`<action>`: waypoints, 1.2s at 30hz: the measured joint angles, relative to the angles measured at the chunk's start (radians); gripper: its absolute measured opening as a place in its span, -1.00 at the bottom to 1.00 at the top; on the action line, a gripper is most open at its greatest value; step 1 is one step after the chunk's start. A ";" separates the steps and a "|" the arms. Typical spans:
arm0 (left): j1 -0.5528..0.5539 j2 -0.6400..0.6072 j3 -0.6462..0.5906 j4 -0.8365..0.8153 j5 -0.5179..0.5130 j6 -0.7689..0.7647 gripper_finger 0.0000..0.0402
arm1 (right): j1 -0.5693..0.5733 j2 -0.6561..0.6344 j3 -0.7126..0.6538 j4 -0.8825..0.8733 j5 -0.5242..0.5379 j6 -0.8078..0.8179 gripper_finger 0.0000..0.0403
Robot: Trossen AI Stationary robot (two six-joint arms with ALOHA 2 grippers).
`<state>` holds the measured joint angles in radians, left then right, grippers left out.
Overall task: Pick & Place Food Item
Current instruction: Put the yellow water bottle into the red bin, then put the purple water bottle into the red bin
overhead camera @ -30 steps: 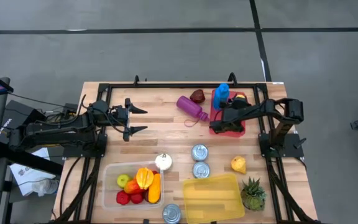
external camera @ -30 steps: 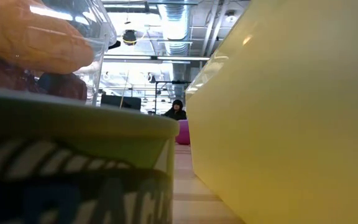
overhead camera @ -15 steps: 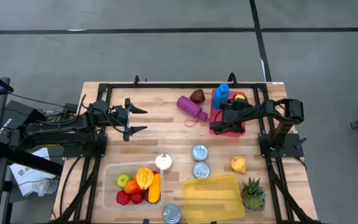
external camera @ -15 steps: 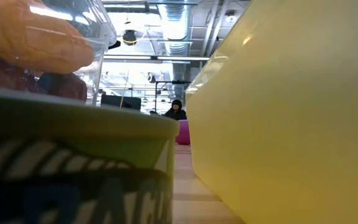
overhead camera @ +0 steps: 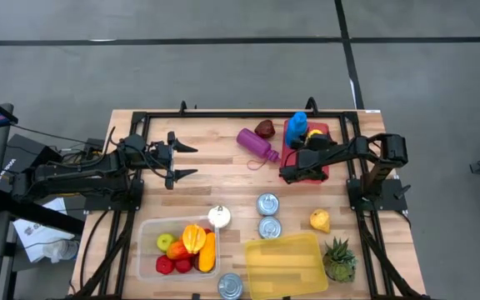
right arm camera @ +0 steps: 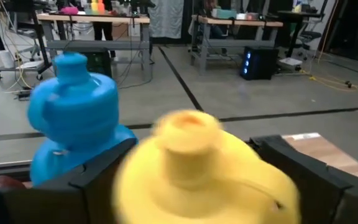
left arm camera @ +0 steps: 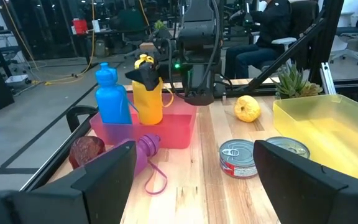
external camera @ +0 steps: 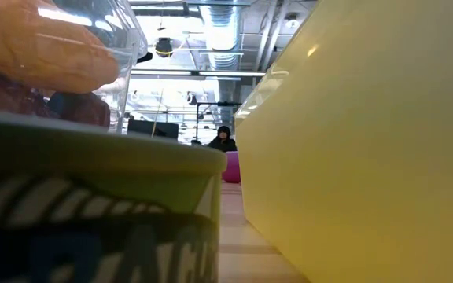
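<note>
Yellow bottle (left arm camera: 146,93) stands in red bin (overhead camera: 317,165), upper right of the high view, beside blue bottle (overhead camera: 297,127). Right gripper (overhead camera: 311,143) straddles it, fingers apart. Left gripper (overhead camera: 185,160) waits left of centre, fingers apart.

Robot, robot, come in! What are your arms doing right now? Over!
Right tool open over the yellow bottle standing in the red bin, beside the blue bottle. Left tool open, waiting above bare table. Nothing held. Over.
</note>
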<state>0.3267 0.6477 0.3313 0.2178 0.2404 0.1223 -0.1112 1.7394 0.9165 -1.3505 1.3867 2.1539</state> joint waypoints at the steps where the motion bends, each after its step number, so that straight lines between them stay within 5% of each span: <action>1: 0.000 0.000 0.000 -0.001 0.000 0.000 0.56 | 0.000 0.000 0.006 -0.012 0.004 0.000 0.60; 22: 0.000 0.000 0.000 -0.001 0.000 0.000 0.56 | 0.080 -0.250 0.040 -0.138 0.121 -0.071 0.58; 31: 0.000 0.020 0.000 -0.001 0.000 -0.020 0.56 | 0.214 -0.327 0.080 -0.126 0.185 -0.320 0.58; 36: -0.016 0.129 0.007 -0.002 -0.002 0.005 0.56 | 0.345 -0.327 0.155 -0.105 0.185 -0.531 0.58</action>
<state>0.3104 0.7772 0.3384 0.2159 0.2381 0.1269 0.2335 1.4124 1.0718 -1.4559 1.5719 1.6231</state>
